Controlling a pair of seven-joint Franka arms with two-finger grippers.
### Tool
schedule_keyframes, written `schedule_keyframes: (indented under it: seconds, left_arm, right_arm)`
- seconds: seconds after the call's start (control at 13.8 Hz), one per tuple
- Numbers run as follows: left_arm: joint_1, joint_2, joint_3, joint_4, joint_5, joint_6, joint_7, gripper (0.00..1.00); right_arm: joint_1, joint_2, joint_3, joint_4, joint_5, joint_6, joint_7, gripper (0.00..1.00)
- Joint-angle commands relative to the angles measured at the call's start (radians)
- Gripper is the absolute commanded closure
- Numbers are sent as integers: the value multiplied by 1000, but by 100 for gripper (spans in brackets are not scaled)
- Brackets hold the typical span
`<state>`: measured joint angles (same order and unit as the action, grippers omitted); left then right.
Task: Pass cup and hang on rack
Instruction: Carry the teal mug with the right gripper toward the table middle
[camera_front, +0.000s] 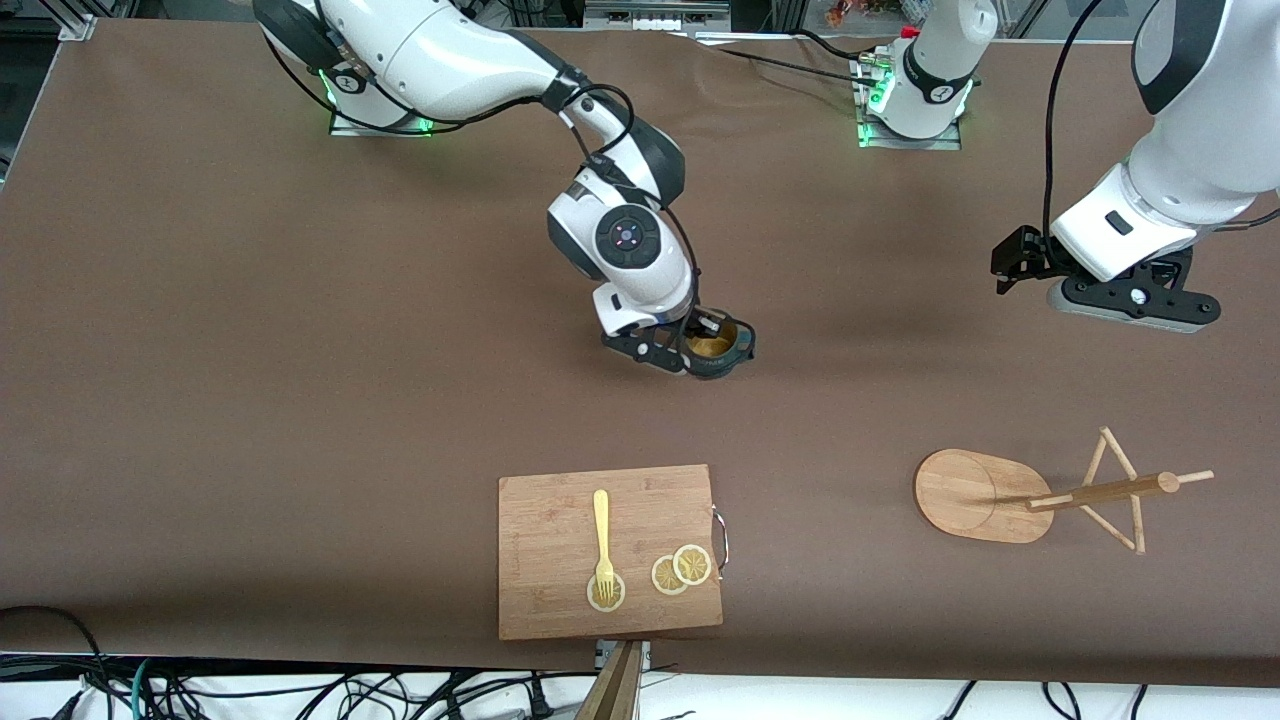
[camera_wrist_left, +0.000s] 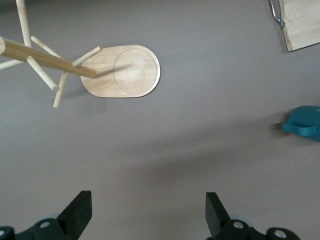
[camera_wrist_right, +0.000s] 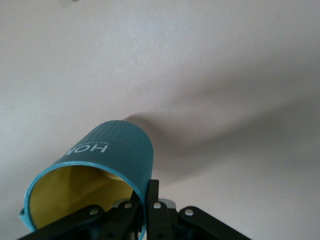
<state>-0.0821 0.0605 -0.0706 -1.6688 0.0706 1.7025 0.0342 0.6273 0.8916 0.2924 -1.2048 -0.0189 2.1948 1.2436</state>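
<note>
The teal ribbed cup (camera_front: 718, 350) with its yellow inside is low at the middle of the table, mouth up. My right gripper (camera_front: 697, 345) is shut on its rim, one finger inside and one outside. In the right wrist view the cup (camera_wrist_right: 111, 152) fills the lower part and the gripper (camera_wrist_right: 145, 200) pinches its wall; I cannot tell whether the cup touches the table. The bamboo rack (camera_front: 975, 495) stands toward the left arm's end, nearer the front camera. My left gripper (camera_front: 1012, 262) hangs open and empty above the table there. The left wrist view shows the rack (camera_wrist_left: 122, 72), the cup (camera_wrist_left: 304, 124) and the gripper (camera_wrist_left: 147, 215).
A rectangular wooden cutting board (camera_front: 550, 520) lies near the front edge, with a yellow fork (camera_front: 602, 530) and lemon slices (camera_front: 681, 569) on it. Its corner shows in the left wrist view (camera_wrist_left: 302, 22). Cables run along the table's front edge.
</note>
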Motion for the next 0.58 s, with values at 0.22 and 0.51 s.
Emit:
schedule_keyframes:
  seconds: [0.22,0.51]
  left_arm:
    - [-7,10,-5,24,18,-58,-65,0]
    - [-4,12,-5,27,15,-55,-71,0]
  right_arm:
    - [63,61,-4,44,7,5,48,100]
    - [69,64,-4,45,5,2,91,0]
